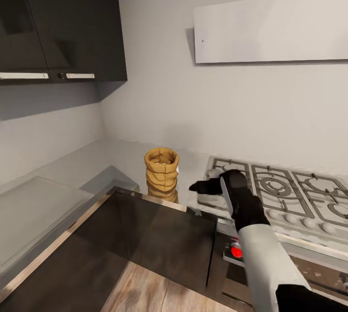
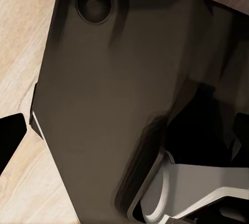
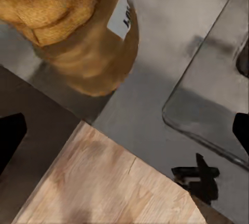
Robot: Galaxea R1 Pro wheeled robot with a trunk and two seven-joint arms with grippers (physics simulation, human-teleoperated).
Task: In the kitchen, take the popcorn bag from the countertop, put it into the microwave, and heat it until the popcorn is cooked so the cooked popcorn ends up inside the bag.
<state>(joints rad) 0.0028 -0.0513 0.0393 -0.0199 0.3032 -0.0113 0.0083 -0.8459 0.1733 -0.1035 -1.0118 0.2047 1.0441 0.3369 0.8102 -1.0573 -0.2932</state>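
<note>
Popcorn bag within reach, right gripper closing in

Popcorn bag (image 1: 161, 173) stands upright on the grey glossy desk (image 1: 87, 167), near the inner corner where the worktop turns, with its rolled rim open at the top. A gas hob (image 1: 285, 196) lies just to its right. The right gripper (image 1: 205, 187) hangs over the near left corner of the hob, pointing toward the bag and stopping just beside it, not touching. In the right wrist view the dark fingertips (image 3: 11, 136) sit at the two edges with a wide gap between them, so the jaws stand apart; the popcorn bag (image 3: 78, 31) appears beyond them, with a white label (image 3: 121, 18) on its side. The left wrist view looks at a dark robot panel (image 2: 104, 104) over wooden floor (image 2: 21, 37); one dark fingertip shows at each side edge, and that gripper is wide apart.

The step in hand looks to be the reach for the grasp. To do it well, the gripper should come level with the middle folds of the sack, below the rolled rim, with the bag centred between the fingers before they close. The burlap looks soft and will likely give, so a slow squeeze suits it. A sideways nudge could tip the bag, and a straight lift would keep it clear of the hob's edge
</note>
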